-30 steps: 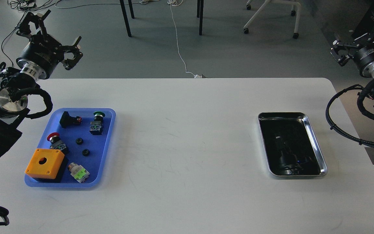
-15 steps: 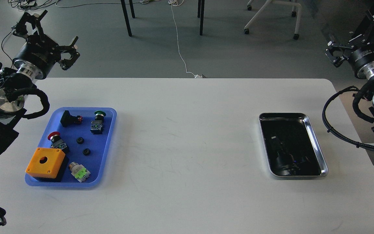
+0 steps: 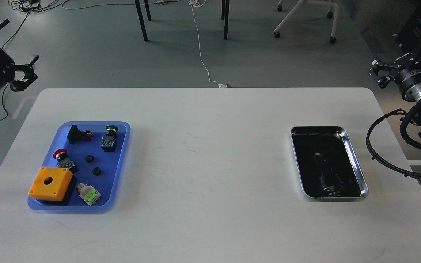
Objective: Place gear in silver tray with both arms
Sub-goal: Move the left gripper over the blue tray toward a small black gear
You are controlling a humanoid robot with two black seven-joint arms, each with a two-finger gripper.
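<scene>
Sitting nearest on the white table point(image 3: 203, 164), the blue tray point(image 3: 121, 160) at nine o'clock holds an orange box point(image 3: 50, 183), push-button switches and two small black gears point(image 3: 89, 158), untouched. At three o'clock the silver tray point(image 3: 356, 164) shows only dark reflections inside; I see no gear in it. Farther out, the left arm has pulled back since a second ago. The left gripper point(image 3: 6, 47) has swung far toward ten o'clock, off the table, fingers spread with nothing between them. The right gripper point(image 3: 378, 71) at two o'clock has shifted little; its fingers are spread wide open. The retreat suggests no pick has begun, and the left arm must come back in over the blue tray.
</scene>
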